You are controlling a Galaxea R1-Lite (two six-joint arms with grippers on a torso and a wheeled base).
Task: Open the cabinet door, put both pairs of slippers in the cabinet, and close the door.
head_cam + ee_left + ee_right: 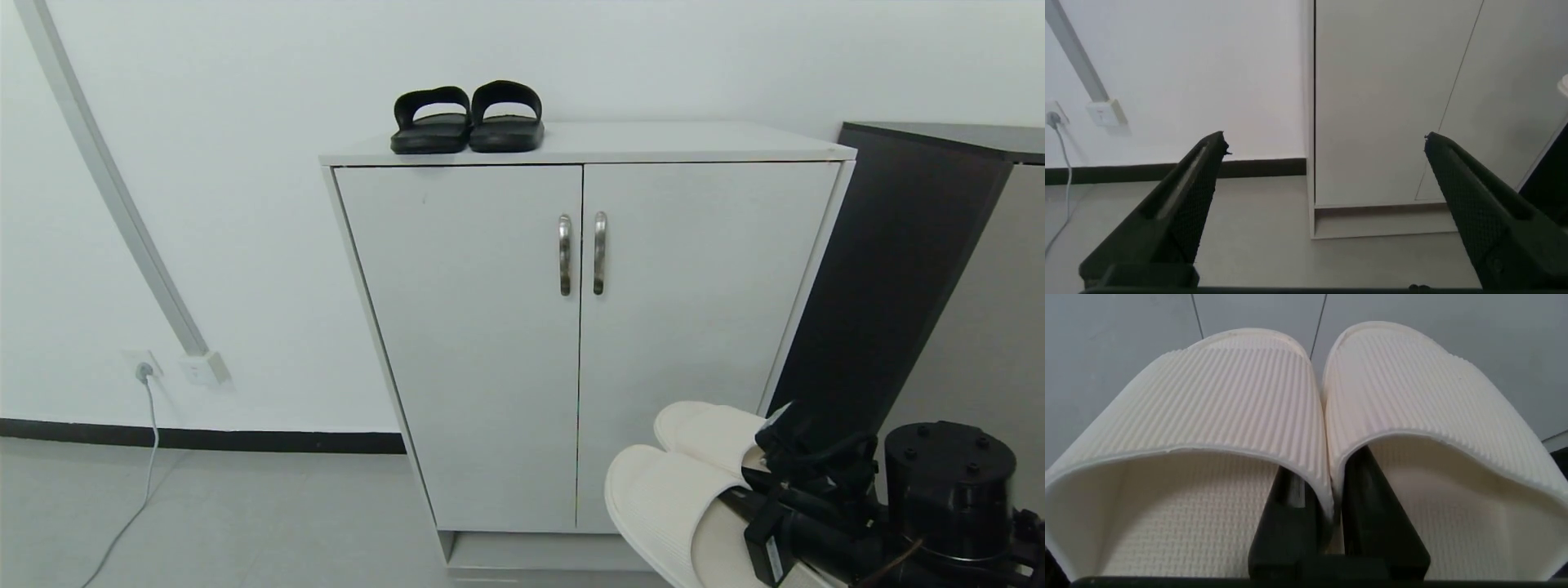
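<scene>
Cabinet (490,343) closed; right tool (1327,523) clamps white slippers (1233,400), heels hidden; left tool (1324,140) apart.

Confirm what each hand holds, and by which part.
Right hand holds the white slippers, pinching their touching inner sides together, one finger inside each. Left hand is open, empty.

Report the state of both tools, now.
Left tool: open, holding nothing.
Right tool: shut on the white slippers.

black, textured left pincer fingers (1180,212)
</scene>
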